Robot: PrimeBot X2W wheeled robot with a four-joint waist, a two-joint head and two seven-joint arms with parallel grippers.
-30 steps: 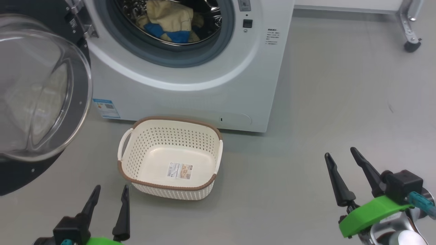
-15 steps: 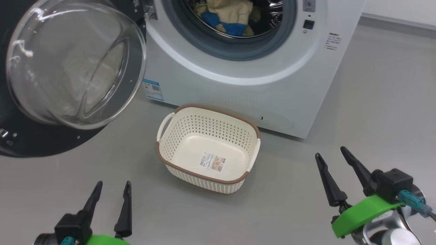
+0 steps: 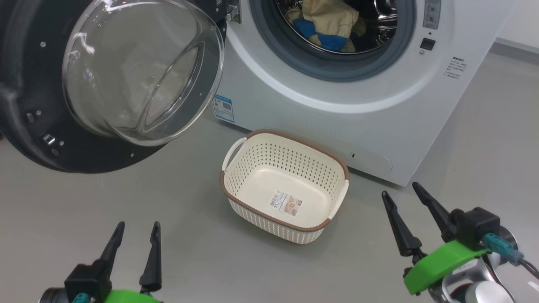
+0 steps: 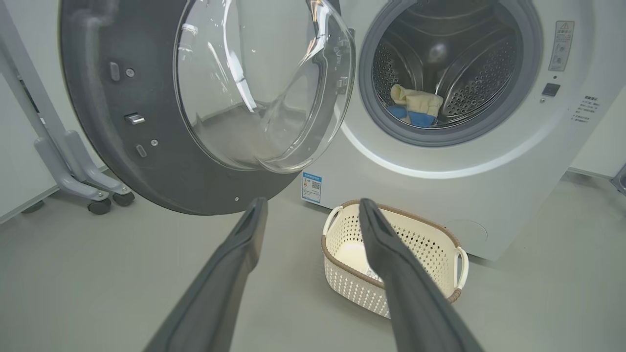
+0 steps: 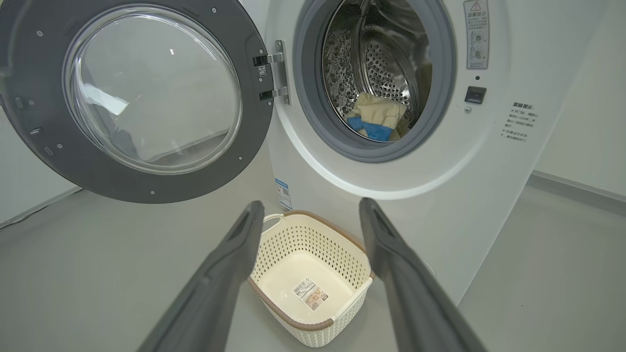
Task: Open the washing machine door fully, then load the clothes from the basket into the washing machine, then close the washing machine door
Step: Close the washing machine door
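Note:
The white washing machine [image 3: 337, 109] stands ahead with its door [image 3: 33, 84] swung wide to the left, its glass bowl [image 3: 143, 71] bulging outward. The cream-yellow and blue clothes [image 3: 328, 25] lie inside the steel drum [image 5: 376, 73]. On the floor in front sits the cream basket [image 3: 236, 168], holding nothing but its label sticker [image 3: 286, 203]. My left gripper [image 3: 137, 228] hovers open at the lower left, short of the basket. My right gripper [image 3: 400, 189] hovers open at the lower right, apart from everything. The door [image 4: 98, 122], clothes [image 4: 415, 105] and basket [image 4: 342, 234] also show in the left wrist view.
A grey metal frame on castors [image 4: 73, 171] stands left of the door. A blue label [image 3: 223, 108] and a round flap [image 3: 370, 158] mark the machine's lower front. Grey floor [image 3: 126, 202] spreads around the basket.
The head camera has swung left, so the machine, door and basket sit further right in view. Both grippers stay open and low.

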